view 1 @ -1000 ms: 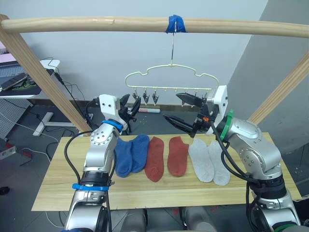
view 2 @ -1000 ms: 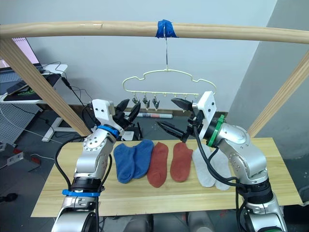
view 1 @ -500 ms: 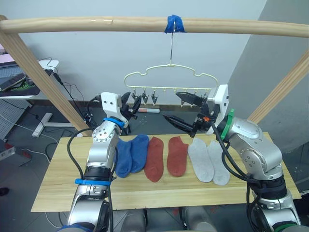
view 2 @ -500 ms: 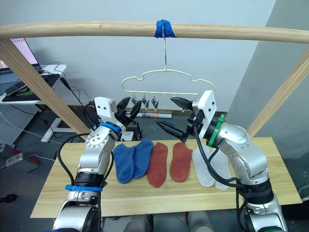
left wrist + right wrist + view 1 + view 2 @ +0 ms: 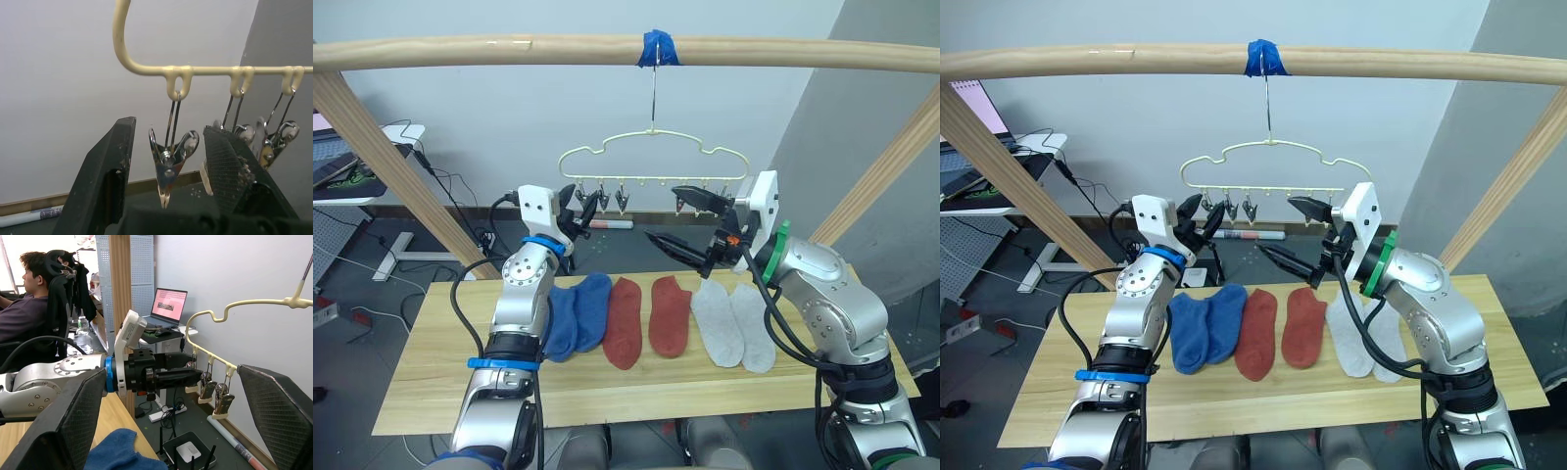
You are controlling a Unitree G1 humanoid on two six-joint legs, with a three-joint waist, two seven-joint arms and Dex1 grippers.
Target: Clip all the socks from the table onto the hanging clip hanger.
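Six socks lie side by side on the table (image 5: pixel 431 377): two blue socks (image 5: pixel 576 313), two rust-red socks (image 5: pixel 648 315), two light grey socks (image 5: pixel 734 323). The pale-yellow clip hanger (image 5: pixel 651 157) hangs by its hook from the top pole at a blue tape. Its row of metal clips carries nothing. My left gripper (image 5: pixel 579 206) is open at the hanger's left end, and the end clip (image 5: pixel 168 171) hangs between its fingers untouched. My right gripper (image 5: pixel 663 213) is open wide and empty, just under the hanger's right half, above the red socks.
A round wooden pole (image 5: pixel 803 54) spans the top, with slanted poles at left (image 5: pixel 382 157) and right (image 5: pixel 891 166). Behind the table are floor cables and a marker (image 5: pixel 607 223). A seated person (image 5: pixel 29 293) and a laptop (image 5: pixel 168 306) are off to my left.
My left gripper has moved slightly sideways at the hanger's left end clip. The camera has shifted a little. Right arm and socks are as before.
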